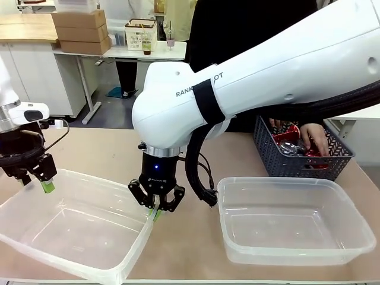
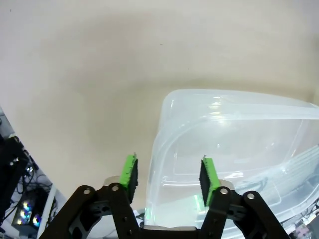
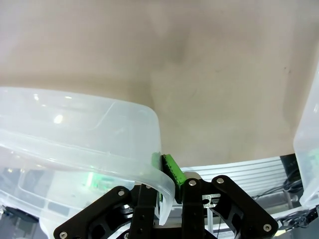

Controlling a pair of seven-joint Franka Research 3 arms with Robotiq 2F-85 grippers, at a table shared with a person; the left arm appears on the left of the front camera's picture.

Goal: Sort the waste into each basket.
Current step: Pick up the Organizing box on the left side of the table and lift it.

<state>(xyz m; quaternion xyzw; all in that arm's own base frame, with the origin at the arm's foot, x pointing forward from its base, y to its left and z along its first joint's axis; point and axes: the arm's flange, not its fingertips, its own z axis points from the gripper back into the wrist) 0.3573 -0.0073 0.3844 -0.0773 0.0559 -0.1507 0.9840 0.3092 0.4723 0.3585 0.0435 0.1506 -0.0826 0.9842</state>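
Observation:
Two clear baskets stand on the table. The left basket [image 1: 77, 228] is at an angle. My right gripper [image 1: 157, 209] reaches across the middle and is shut on the left basket's right rim [image 3: 149, 169], one green pad [image 3: 172, 169] showing against it. My left gripper [image 1: 46, 183] is at that basket's far left corner. Its jaws are open and straddle the rim [image 2: 159, 149], the pads [image 2: 130, 174] apart from the wall. The right basket [image 1: 291, 222] holds nothing. Red shiny waste [image 1: 288, 133] lies in a dark lattice basket [image 1: 279, 160].
A person's hand [image 1: 314, 138] reaches into the dark lattice basket at the back right. My right arm's white links [image 1: 267, 71] span the table's middle. Bare tabletop [image 1: 107, 148] lies behind the left basket.

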